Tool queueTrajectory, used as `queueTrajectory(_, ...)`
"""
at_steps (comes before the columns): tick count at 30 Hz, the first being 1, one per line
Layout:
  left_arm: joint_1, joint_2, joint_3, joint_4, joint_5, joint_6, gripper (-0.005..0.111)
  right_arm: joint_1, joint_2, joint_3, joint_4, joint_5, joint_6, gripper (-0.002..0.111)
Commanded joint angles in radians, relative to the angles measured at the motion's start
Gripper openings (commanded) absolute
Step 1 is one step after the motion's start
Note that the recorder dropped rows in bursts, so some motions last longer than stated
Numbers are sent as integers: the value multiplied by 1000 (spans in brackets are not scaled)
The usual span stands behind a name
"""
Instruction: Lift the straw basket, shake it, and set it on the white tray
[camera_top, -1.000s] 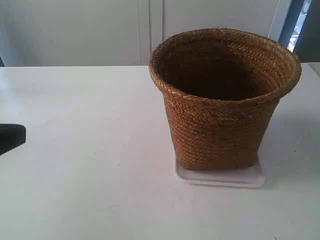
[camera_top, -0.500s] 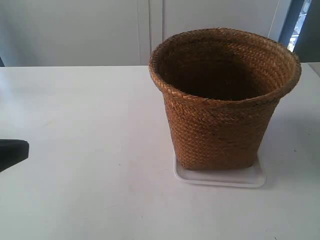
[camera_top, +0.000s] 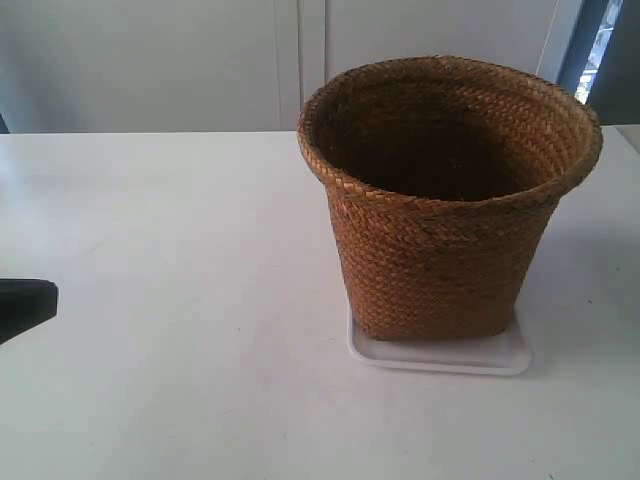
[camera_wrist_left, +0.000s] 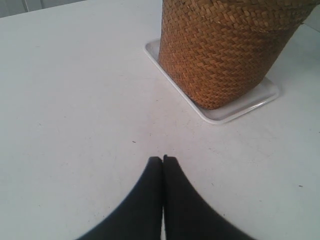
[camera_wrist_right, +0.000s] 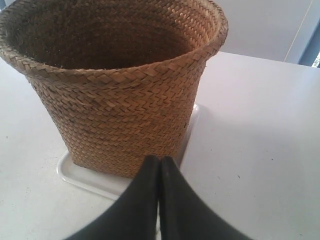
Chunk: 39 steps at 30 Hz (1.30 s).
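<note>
On a white table, the basket is standing upright on the tray. It is sitting close ahead of the right gripper and farther ahead of the left gripper. Both are resting closed and gripping nothing.

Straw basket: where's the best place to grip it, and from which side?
Probably the flared rim, from above, with one finger inside and one outside. The straw basket stands upright on the white tray, mouth open, and its body looks too wide to span. The shut right gripper is closest; open it first.
</note>
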Motion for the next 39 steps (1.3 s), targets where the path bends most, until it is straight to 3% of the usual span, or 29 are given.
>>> queueTrajectory(1, 2, -16, 4, -10, 6, 8, 0, -2, -5, 2, 2, -6, -3, 0)
queueTrajectory(8, 8, -174, 37, 31, -94, 111, 0, -2, -5, 2, 2, -6, -3, 0)
queueTrajectory(14, 101, -327, 179, -4, -259, 94, 0, -2, -5, 2, 2, -6, -3, 0)
queueTrajectory(18, 148, -417, 284, -42, -262, 82, 0, -2, -5, 2, 0, -6, -3, 0)
queueTrajectory(26, 161, -596, 408, -76, -262, 82, 0, -2, -5, 2, 0, -6, -3, 0)
queueTrajectory(39, 161, -596, 419, -109, -256, 81, 0, -2, -5, 2, -2, -6, -3, 0)
